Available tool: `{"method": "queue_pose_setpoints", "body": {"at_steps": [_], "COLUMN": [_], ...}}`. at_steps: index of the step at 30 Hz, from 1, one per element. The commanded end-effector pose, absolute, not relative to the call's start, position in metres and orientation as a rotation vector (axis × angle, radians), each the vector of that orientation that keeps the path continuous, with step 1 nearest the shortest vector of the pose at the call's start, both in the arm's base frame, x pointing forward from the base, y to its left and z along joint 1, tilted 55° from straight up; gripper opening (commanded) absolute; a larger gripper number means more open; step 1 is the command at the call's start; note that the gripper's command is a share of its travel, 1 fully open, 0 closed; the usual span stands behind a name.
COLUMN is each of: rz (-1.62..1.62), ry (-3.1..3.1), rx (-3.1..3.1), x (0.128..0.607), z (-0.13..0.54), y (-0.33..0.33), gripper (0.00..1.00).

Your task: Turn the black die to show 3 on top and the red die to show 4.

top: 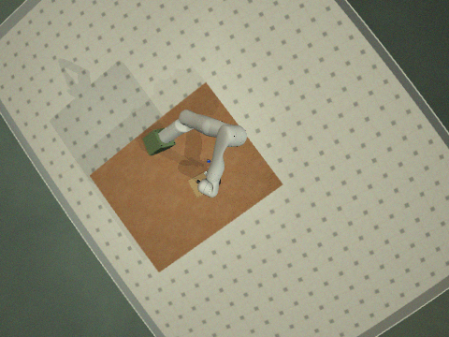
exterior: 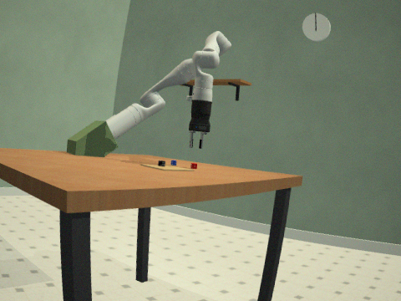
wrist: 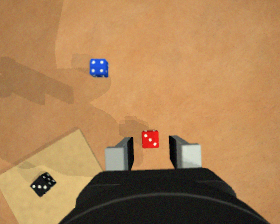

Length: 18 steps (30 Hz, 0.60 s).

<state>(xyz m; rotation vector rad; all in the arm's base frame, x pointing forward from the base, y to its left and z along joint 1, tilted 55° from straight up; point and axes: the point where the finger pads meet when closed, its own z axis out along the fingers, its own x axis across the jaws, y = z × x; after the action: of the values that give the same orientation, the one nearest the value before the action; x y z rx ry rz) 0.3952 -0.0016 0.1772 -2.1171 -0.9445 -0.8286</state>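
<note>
Wall clock (exterior: 316,27); wooden shelf (exterior: 234,82); table (exterior: 125,185) on dotted floor (exterior: 209,264).

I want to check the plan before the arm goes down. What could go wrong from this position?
1. The red die lies on bare table, off the mat, so it needs carrying, not only turning.
2. The gripper hangs above it, fingers partly narrowed; a small offset could knock the die away.
3. The black die sits near the mat's edge.
</note>
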Motion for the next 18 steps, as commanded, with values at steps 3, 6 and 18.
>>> {"method": "queue_pose_setpoints", "body": {"at_steps": [3,6,18], "rz": [-0.830,-0.830,-0.830], "ry": [-0.944,-0.944,-0.944], "rx": [-2.119,-2.119,-2.119], "x": [0.3954,0.3955,0.3972], "z": [0.1773,0.1770,0.1737], "y": [-0.0023,-0.0020,0.0025], "gripper": [0.70,0.70,0.70]}}
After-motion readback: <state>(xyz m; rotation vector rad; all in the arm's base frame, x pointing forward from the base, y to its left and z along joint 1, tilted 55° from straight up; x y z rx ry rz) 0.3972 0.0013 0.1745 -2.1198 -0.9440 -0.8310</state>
